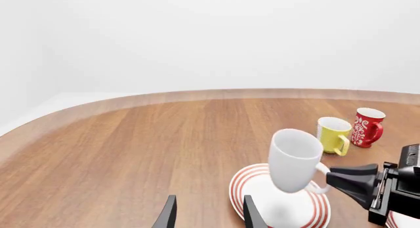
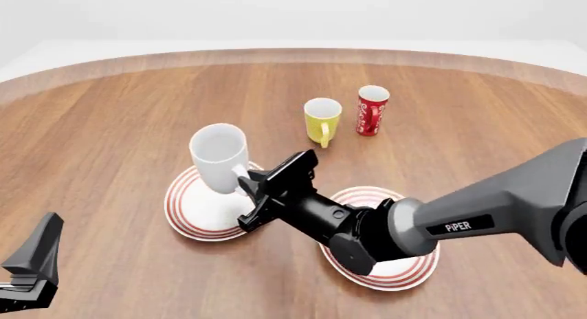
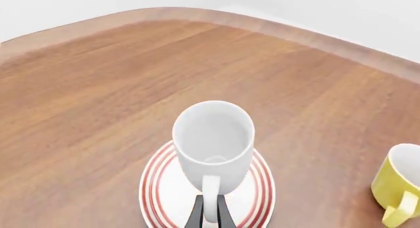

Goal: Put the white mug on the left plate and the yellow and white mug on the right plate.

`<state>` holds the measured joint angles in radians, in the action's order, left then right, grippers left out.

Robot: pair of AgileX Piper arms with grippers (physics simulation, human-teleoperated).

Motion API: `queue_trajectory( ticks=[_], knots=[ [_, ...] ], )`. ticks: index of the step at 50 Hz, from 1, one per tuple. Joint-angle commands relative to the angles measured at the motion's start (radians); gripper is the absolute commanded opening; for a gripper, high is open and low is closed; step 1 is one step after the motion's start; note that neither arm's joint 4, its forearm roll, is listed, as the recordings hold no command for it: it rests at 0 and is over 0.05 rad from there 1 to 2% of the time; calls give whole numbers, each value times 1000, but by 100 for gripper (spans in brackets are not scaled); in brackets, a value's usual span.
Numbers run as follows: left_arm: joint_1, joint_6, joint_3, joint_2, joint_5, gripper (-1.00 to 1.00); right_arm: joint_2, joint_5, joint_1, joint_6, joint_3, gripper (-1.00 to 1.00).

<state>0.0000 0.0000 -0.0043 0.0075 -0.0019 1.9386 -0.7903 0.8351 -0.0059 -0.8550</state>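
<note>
The white mug (image 2: 218, 164) hangs slightly tilted just above the left plate (image 2: 188, 212), a white plate with red rings. My right gripper (image 2: 247, 190) is shut on its loop handle; the right wrist view shows the fingers (image 3: 196, 215) pinching the handle below the white mug (image 3: 213, 139). The yellow and white mug (image 2: 322, 119) stands upright farther back on the table. The right plate (image 2: 403, 274) lies partly under my right arm. My left gripper (image 1: 208, 215) is open and holds nothing, low at the front left, apart from the left plate (image 1: 246, 184).
A tall red cup (image 2: 372, 111) with white markings stands just right of the yellow mug. The rectangular wooden table's straight far edge (image 2: 293, 56) runs behind them. My right forearm stretches across the right plate toward the left one.
</note>
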Motion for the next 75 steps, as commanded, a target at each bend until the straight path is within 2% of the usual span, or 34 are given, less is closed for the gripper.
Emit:
queue_trajectory(
  ticks=[1, 48, 49, 65, 75],
  knots=[
    [0, 0, 0, 0, 0, 100, 23, 1, 4, 9, -12, -100],
    [0, 0, 0, 0, 0, 100, 91, 41, 22, 23, -51, -100],
    [0, 0, 0, 0, 0, 100, 93, 44, 20, 19, -54, 100],
    [0, 0, 0, 0, 0, 100, 92, 48, 13, 26, -53, 100],
    [0, 0, 0, 0, 0, 100, 64, 30, 9, 32, -14, 100]
  ],
)
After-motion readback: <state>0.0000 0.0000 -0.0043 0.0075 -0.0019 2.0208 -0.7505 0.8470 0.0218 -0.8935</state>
